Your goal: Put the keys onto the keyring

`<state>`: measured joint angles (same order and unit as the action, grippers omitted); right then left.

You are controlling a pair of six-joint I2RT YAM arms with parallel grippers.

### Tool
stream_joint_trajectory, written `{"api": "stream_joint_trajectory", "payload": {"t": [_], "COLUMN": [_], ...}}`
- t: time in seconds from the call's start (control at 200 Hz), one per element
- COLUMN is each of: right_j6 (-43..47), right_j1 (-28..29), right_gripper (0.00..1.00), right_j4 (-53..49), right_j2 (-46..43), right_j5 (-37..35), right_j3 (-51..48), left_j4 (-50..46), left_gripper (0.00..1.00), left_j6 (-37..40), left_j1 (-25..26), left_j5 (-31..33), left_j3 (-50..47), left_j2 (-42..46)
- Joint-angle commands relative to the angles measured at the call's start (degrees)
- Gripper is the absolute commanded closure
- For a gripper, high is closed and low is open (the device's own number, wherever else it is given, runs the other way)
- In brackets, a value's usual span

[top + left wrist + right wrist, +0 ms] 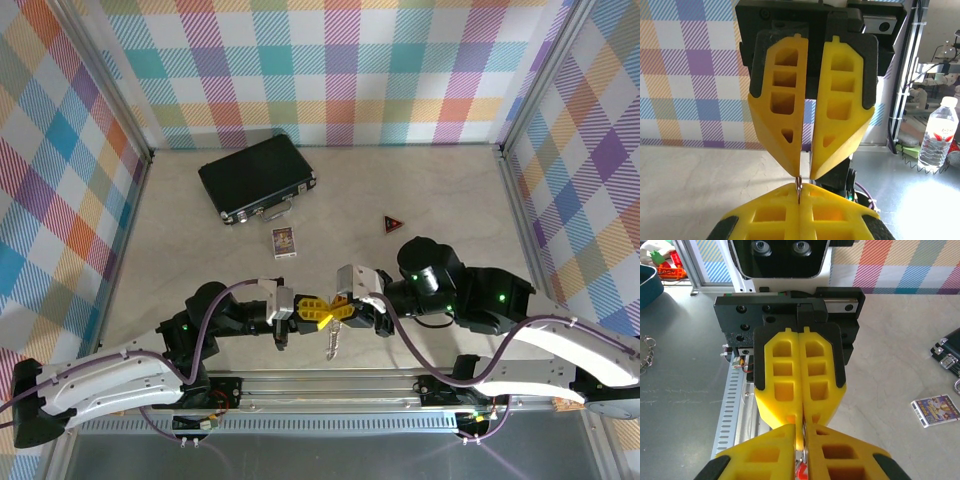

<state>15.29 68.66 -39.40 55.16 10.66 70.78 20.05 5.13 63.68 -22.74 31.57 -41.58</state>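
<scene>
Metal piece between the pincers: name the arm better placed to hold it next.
Left, probably: the left pincer is shut on the thin metal piece, while the right pincer stands slightly apart.

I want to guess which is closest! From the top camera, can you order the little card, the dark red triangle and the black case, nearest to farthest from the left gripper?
1. Little card, just beyond the left gripper.
2. Dark red triangle, farther off to the right.
3. Black case, farthest back, by the wall.
</scene>
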Motion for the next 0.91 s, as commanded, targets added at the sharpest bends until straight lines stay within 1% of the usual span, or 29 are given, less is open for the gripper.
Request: {"api": "stream_joint_trajectory", "payload": {"t": [0.0, 0.115, 0.24, 0.46, 0.665, 0.9], "right_j6": [-1.2, -1.8, -2.3, -3.7, -5.3, -6.5], "right_j1": [0.4, 0.4, 0.4, 0.4, 0.3, 0.2], "right_gripper": [0.86, 0.79, 0.78, 0.72, 0.7, 0.69], "right_j4": [2.0, 2.9, 3.4, 6.0, 9.2, 11.0], "right_j2": [0.2, -0.8, -1.6, -3.8, -6.7, -6.9], "right_j5": [2.4, 2.1, 1.8, 1.4, 0.9, 1.6], "right_j3": [-1.3, -2.3, -2.9, -5.0, -7.9, -9.9], "left_j4": [8.7, 8.4, 8.2, 7.3, 6.6, 6.3], "left_gripper": [1.0, 1.0, 1.0, 1.0, 1.0, 1.0], "left_j6": [-1.5, -1.1, -1.1, -0.9, -0.7, -0.7], "left_j1": [0.2, 0.1, 0.2, 0.2, 0.2, 0.2], "left_j5": [0.2, 0.9, 1.1, 1.5, 1.5, 1.5], "left_j3": [-0.1, -0.5, -0.7, -0.8, -0.6, -0.3], "left_j2": [0.7, 1.7, 2.4, 4.4, 5.8, 7.1]}}
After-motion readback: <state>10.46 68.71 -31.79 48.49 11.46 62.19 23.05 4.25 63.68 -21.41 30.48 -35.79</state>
